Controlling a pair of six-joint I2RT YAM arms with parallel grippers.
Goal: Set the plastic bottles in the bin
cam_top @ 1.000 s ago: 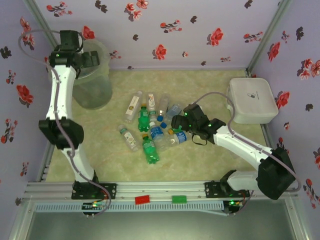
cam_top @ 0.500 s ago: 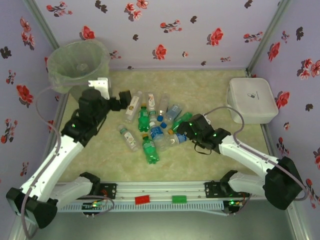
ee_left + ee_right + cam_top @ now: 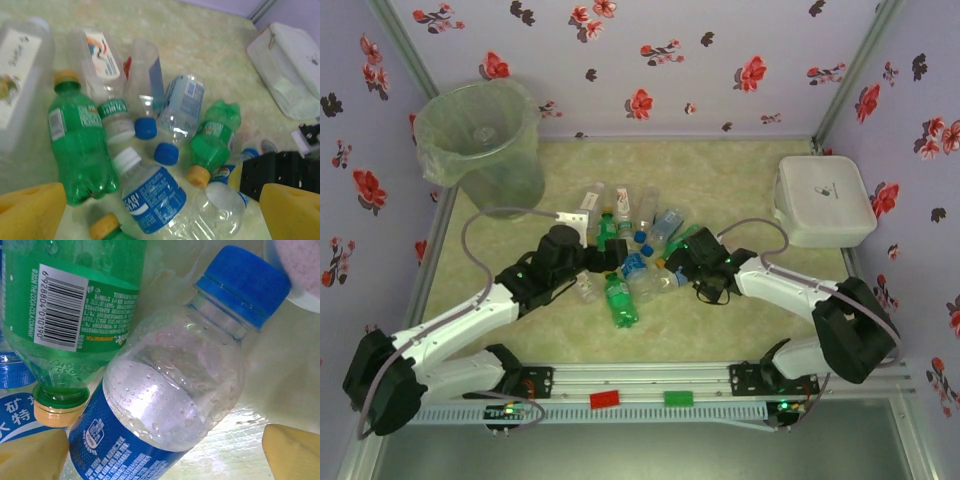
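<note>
Left tool [image 3: 610, 258] and right tool [image 3: 675, 252]: both wide, empty. Heaped before left tool, plastic bottles [image 3: 152, 197]: three green, roughly seven clear. One blue-capped bottle [image 3: 170, 390] lies between right tool's fingers [image 3: 292, 452]. One bin [image 3: 505, 180], well beyond left tool.

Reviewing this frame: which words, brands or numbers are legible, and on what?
"6 928804 010190": barcode on the green bottle.
"THE COCA-COLA COMPANY": beside that barcode.
"矿", "特": blue label, right wrist view's lower left.
Fine print on the blue-capped bottle: too small.
Left wrist view, white-capped bottle: label blurred.
</note>
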